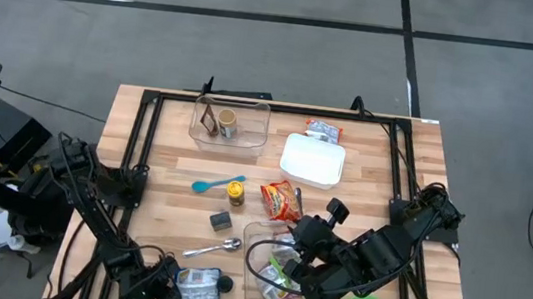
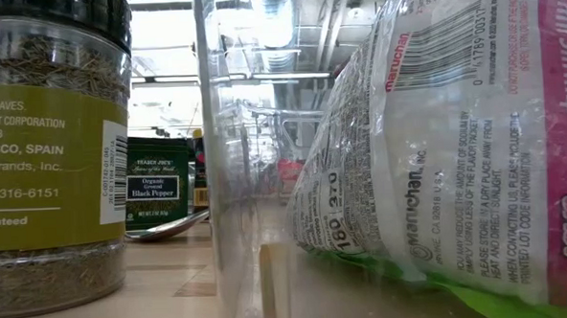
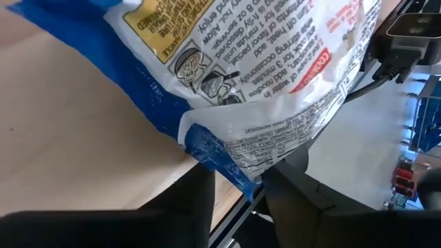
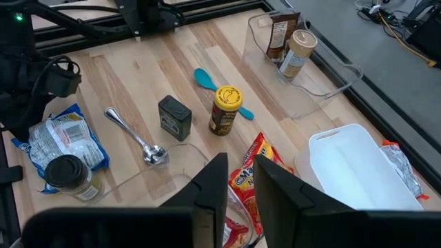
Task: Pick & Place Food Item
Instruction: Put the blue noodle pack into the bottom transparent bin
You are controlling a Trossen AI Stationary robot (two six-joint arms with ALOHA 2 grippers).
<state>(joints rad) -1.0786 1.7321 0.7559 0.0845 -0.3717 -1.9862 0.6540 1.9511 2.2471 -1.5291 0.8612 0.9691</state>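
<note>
Noodles in a blue packet [image 3: 241, 83] lie at the table's near edge. Left gripper [image 3: 238, 186] is closing on its thin, crinkly end. It looks light, slippery and crushable. Right gripper [image 4: 238, 180] hangs slightly open, empty.

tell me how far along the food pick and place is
Done: a noodle packet already lies in the clear bin near the front edge, where the right gripper hovers. In hand: nothing yet; the left gripper is closing on the edge of the blue noodle packet, which still rests on the table. Left: the orange noodle packet, spice jar and black tin are still out.
</note>
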